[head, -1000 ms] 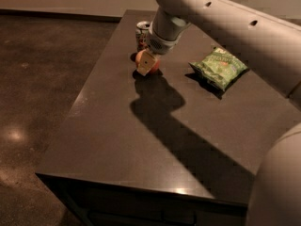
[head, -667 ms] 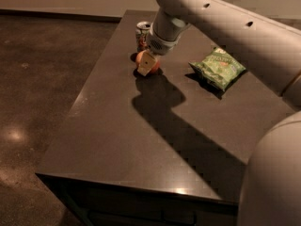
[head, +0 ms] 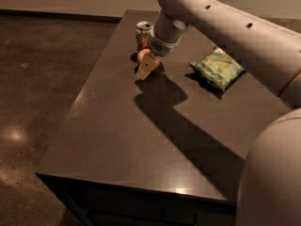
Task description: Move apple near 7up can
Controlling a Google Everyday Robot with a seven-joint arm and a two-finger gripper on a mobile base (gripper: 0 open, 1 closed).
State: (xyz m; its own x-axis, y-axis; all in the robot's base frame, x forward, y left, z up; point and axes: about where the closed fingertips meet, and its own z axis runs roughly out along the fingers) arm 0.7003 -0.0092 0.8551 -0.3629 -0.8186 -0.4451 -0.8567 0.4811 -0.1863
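- Our gripper [head: 146, 68] sits low at the table's [head: 117, 145] far end, against the apple [head: 141, 55]; we cannot tell whether it grips.
- The apple lies just beside the 7up can [head: 143, 31].
- A green snack bag [head: 217, 69] lies apart.

Off-white arm [head: 225, 25] with dark round holes [head: 249, 25], grey wrist [head: 162, 39] — tan claw [head: 146, 68] at the apple [head: 141, 55].
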